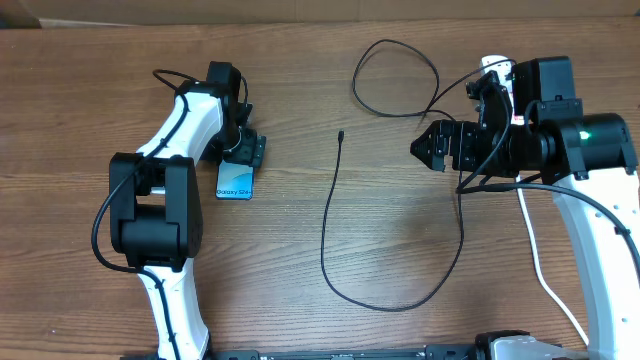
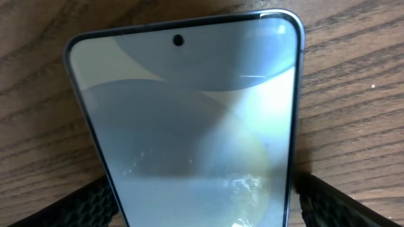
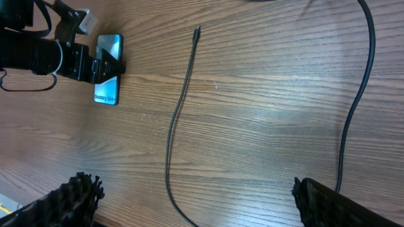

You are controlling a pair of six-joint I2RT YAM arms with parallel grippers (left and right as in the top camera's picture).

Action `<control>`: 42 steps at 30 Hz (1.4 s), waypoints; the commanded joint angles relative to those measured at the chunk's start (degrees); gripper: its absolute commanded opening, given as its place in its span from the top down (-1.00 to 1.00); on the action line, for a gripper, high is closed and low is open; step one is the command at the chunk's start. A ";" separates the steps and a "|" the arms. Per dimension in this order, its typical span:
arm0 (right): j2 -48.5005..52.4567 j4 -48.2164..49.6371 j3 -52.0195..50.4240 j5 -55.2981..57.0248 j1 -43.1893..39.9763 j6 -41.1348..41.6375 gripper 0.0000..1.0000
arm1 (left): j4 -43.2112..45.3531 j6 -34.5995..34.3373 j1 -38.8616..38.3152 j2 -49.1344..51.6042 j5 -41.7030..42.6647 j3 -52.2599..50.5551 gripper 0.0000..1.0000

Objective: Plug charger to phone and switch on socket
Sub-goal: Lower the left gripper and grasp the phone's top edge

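Left pincer (image 1: 243,152) straddles phone (image 1: 235,183), pads (image 2: 88,202) beside its long edges; clenched or not, cannot tell. Phone flat on worktop (image 1: 300,60), left side, screen up. Likely slim, stiff, slick glass: hold by edges, gently. Charger (image 1: 324,230) limp, light, snaking mid-worktop, tip (image 1: 341,134) free; best grasped just behind tip. Right pincer (image 1: 424,148) released, empty, beside cable. Socket (image 1: 492,65) mostly hidden behind right arm.

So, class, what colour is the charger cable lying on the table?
Black; the charger shows best in the right wrist view.
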 commanded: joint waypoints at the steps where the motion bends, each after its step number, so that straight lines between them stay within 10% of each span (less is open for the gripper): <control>1: -0.13 0.13 1.62 0.57 0.22 -0.44 -1.00 | 0.02 -0.92 0.31 1.57 1.53 -2.21 -0.70; 42: -0.13 0.76 1.62 0.52 0.22 -0.20 -1.00 | -13.99 -9.73 0.26 1.57 7.96 12.70 -0.14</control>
